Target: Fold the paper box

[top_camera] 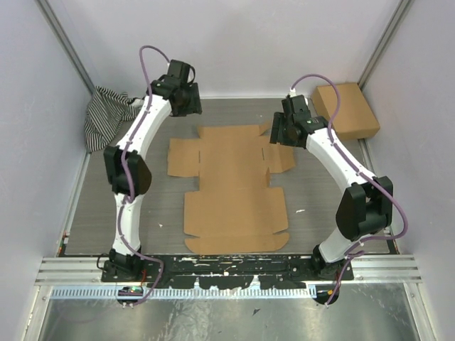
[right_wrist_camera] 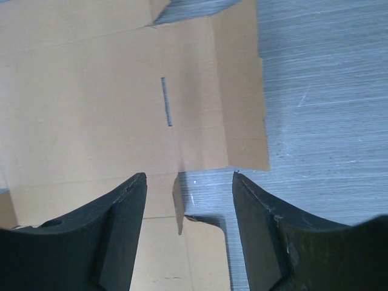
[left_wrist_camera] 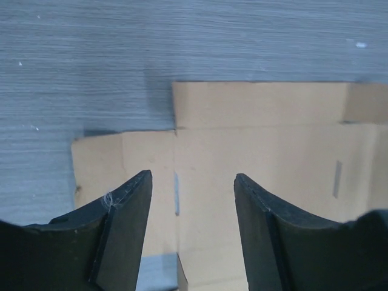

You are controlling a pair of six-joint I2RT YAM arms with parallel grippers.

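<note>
Paper box is a flat brown die-cut cardboard sheet (top_camera: 234, 188), unfolded on the table (top_camera: 99, 206), with its long axis running near-to-far. Left end effector (left_wrist_camera: 193, 176) is over the sheet's far-left corner and right end effector (right_wrist_camera: 188, 175) over its far-right flap. Both are spread open and empty, and I'd judge neither clearly closer.

You have the paper box (top_camera: 234, 188) as an unfolded die-cut sheet of plain brown cardboard, lying flat mid-table (top_camera: 92, 206). Its long axis runs near to far. Side flaps spread left and right at the far half. Two narrow slits show beside the creases there.
</note>
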